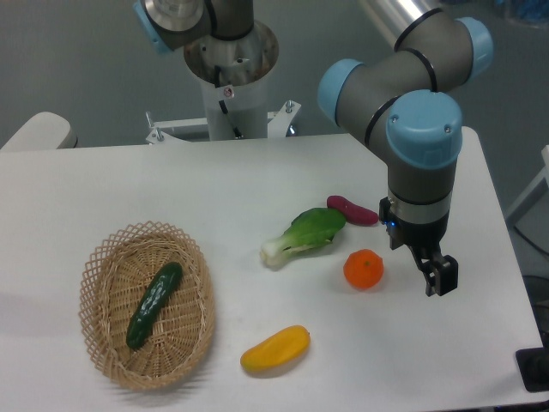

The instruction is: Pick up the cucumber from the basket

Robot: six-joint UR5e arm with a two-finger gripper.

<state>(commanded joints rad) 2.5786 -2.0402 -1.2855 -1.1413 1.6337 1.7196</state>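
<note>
The dark green cucumber (154,305) lies diagonally inside the oval wicker basket (110,360) at the front left of the table. My gripper (439,279) hangs far to the right, just right of an orange, above the white tabletop. Its black fingers (443,276) point down and stand wide apart, with the open gap between them showing. Nothing is seen held in them.
A bok choy (304,233) lies mid-table with a purple-red sweet potato (352,210) behind it. An orange (364,269) sits right beside the gripper. A yellow fruit (275,348) lies near the front edge. The robot base (232,77) stands at the back.
</note>
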